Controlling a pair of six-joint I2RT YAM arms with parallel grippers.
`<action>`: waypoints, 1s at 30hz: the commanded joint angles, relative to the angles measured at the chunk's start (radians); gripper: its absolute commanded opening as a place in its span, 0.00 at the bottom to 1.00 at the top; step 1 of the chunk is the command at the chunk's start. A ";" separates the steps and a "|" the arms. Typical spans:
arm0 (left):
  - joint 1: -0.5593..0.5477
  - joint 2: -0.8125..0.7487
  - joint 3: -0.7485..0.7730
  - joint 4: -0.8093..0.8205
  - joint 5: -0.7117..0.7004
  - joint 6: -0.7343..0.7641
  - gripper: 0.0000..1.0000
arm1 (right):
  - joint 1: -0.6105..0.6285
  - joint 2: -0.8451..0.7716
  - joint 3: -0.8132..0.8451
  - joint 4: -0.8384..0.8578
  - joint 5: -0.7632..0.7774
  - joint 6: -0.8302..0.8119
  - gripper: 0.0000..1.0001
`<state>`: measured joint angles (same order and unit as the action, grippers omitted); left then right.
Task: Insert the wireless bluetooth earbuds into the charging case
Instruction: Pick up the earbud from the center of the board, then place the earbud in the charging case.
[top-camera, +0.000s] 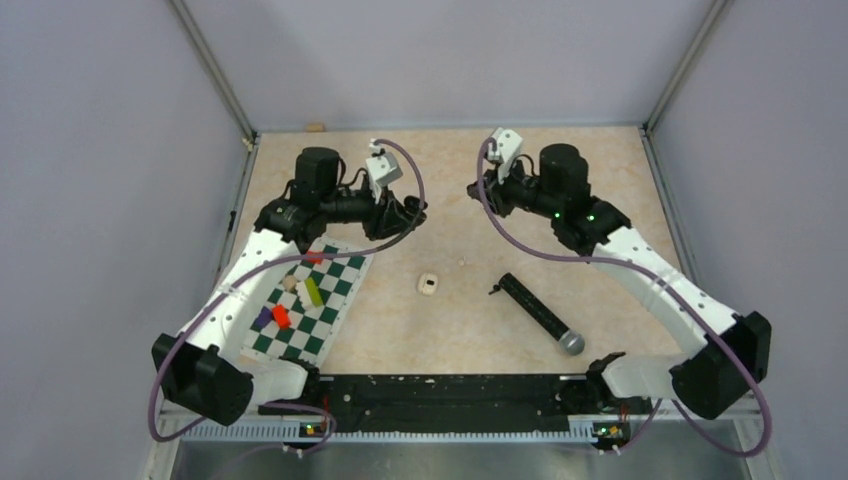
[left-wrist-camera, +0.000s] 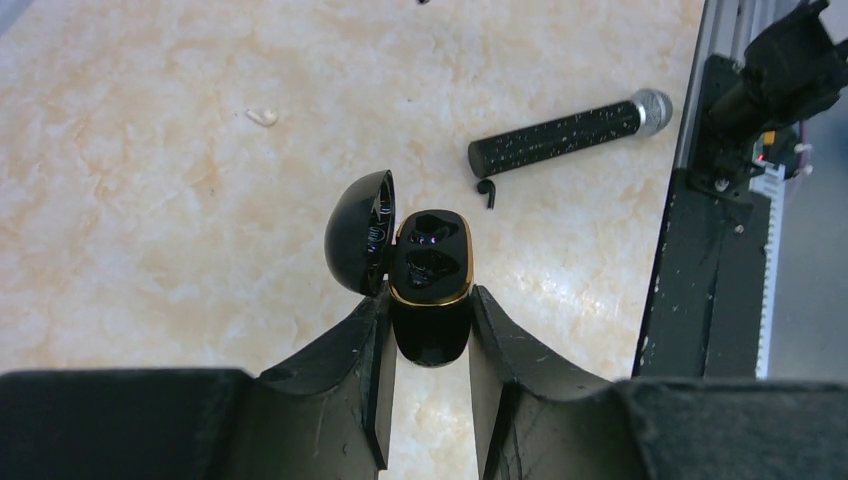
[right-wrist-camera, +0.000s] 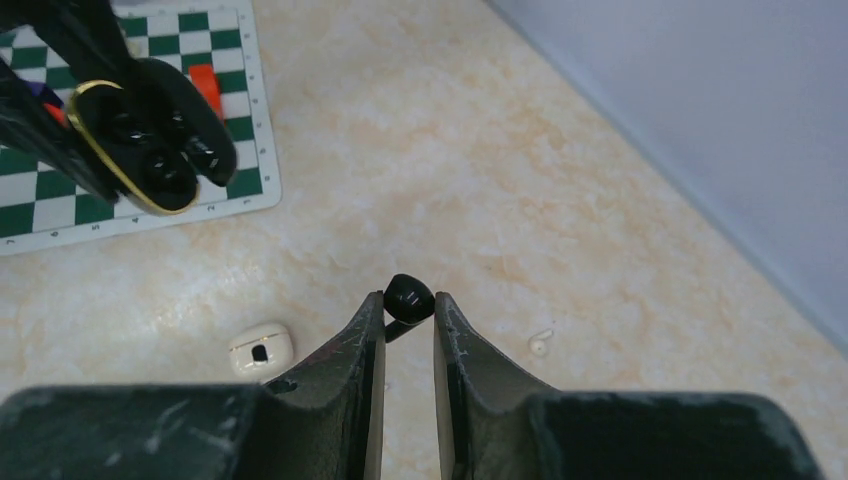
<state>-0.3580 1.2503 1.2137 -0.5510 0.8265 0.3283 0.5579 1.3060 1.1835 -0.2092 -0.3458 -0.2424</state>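
Now left fingers (left-wrist-camera: 370, 385) clamp the open charging case (left-wrist-camera: 430, 295), right fingers (right-wrist-camera: 360, 352) pinch a dark earbud (right-wrist-camera: 408, 297), stem back between them.

Left arm (top-camera: 262, 250), right arm (top-camera: 640, 255): jaws clamped.

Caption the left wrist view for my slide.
Left gripper clamps the open, gold-rimmed black charging case over the marbled table, a black microphone lying beyond.

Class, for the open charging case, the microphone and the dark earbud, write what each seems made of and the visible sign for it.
Charging case: probably hard plastic, glossy black, since it shows sharp highlights; its gold rim looks metallic. Microphone: black speckled body, material unclear; the silver head looks like metal mesh. Dark earbud: likely glossy plastic, with a highlight on its rounded top.
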 joint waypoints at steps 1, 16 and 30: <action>-0.002 0.006 0.020 0.228 0.038 -0.213 0.00 | -0.004 -0.149 -0.067 0.188 -0.038 0.043 0.15; -0.056 0.030 -0.081 0.434 0.174 -0.446 0.00 | 0.019 -0.260 -0.262 0.455 -0.297 0.236 0.15; -0.056 0.006 -0.176 0.542 0.282 -0.530 0.00 | 0.031 -0.212 -0.353 0.625 -0.280 0.357 0.15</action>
<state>-0.4133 1.2907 1.0657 -0.0940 1.0595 -0.1673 0.5686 1.0771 0.8352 0.3164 -0.6220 0.0719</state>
